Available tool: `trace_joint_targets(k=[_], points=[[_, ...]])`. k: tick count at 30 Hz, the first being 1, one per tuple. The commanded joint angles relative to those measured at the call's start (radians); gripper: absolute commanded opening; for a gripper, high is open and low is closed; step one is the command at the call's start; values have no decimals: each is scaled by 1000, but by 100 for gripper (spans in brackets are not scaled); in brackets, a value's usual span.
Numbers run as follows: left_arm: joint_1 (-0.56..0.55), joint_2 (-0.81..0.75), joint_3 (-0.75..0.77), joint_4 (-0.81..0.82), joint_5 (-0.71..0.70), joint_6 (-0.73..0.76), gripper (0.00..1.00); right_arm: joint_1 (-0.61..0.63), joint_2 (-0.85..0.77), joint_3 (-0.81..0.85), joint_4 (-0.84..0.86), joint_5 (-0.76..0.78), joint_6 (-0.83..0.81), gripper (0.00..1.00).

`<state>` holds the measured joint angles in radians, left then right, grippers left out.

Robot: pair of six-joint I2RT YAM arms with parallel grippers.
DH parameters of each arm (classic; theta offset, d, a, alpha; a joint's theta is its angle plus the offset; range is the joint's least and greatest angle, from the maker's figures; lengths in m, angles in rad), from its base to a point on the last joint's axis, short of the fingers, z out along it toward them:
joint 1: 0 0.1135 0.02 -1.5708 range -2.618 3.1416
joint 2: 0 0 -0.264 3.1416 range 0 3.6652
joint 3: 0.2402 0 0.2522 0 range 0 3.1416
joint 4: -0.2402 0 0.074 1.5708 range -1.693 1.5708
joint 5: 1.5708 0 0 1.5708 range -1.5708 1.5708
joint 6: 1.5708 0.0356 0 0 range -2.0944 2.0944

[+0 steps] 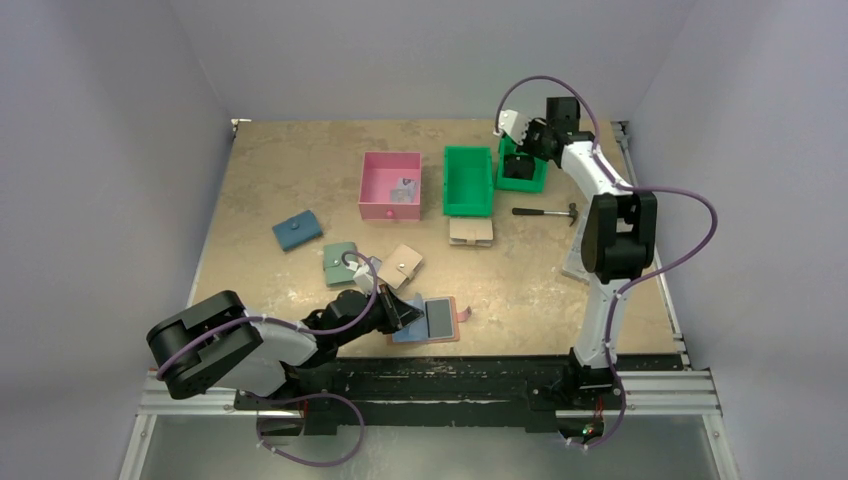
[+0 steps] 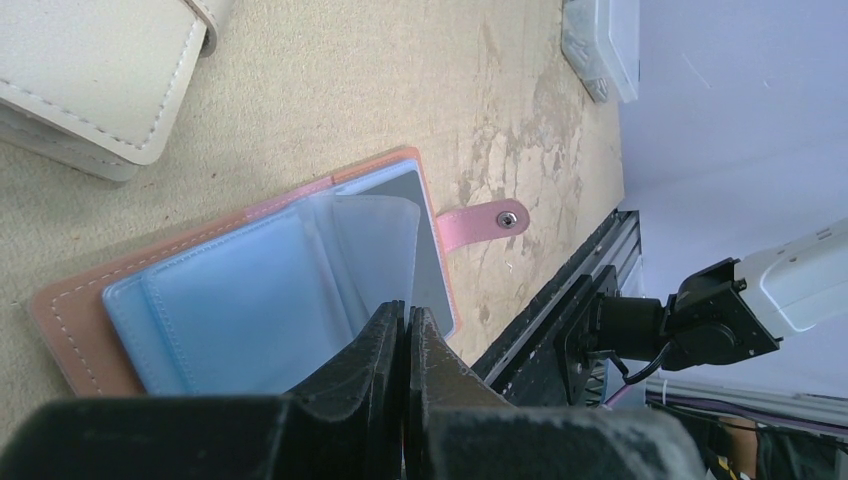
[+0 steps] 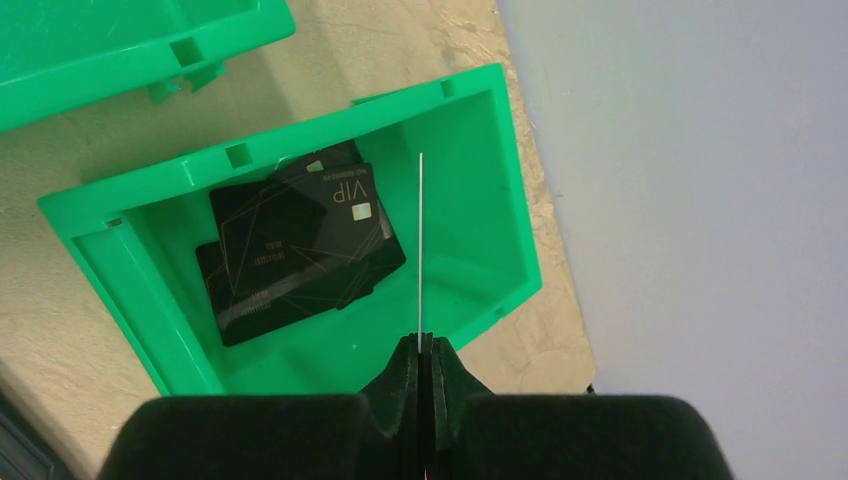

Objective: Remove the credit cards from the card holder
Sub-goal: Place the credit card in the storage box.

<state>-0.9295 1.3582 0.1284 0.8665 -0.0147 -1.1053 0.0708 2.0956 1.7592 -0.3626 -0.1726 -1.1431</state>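
Observation:
The terracotta card holder [image 1: 452,330] lies open near the front edge, light blue lining up, with a grey card [image 1: 438,317] in its right pocket. In the left wrist view the holder [image 2: 75,305] shows its clear sleeves, the grey card [image 2: 428,240] and its snap strap [image 2: 488,220]. My left gripper [image 1: 408,314] is shut, tips [image 2: 407,312] low over the holder's sleeves. My right gripper [image 1: 520,152] is shut on a thin pale card [image 3: 420,250] seen edge-on, held upright over a small green bin [image 3: 300,130]. Black cards [image 3: 300,250] lie in that bin.
The small green bin [image 1: 540,182] stands at the back beside a larger green bin [image 1: 468,180] and a pink box [image 1: 390,185]. A hammer [image 1: 545,211], a blue wallet [image 1: 297,232], a sage green wallet [image 1: 341,263] and beige wallets [image 1: 403,265] [image 1: 470,231] lie mid-table.

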Motion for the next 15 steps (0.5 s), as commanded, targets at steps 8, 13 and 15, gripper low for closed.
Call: trace_joint_targets(k=[8,13,15], points=[[8,-21,14,12,-6,27,0,8,-3,23,26,24,-32,0],[9,-26,15,3,-7,27,0,16,11,23,26,41,-43,0],[9,-30,16,-1,-7,27,0,18,16,25,26,47,-47,0]])
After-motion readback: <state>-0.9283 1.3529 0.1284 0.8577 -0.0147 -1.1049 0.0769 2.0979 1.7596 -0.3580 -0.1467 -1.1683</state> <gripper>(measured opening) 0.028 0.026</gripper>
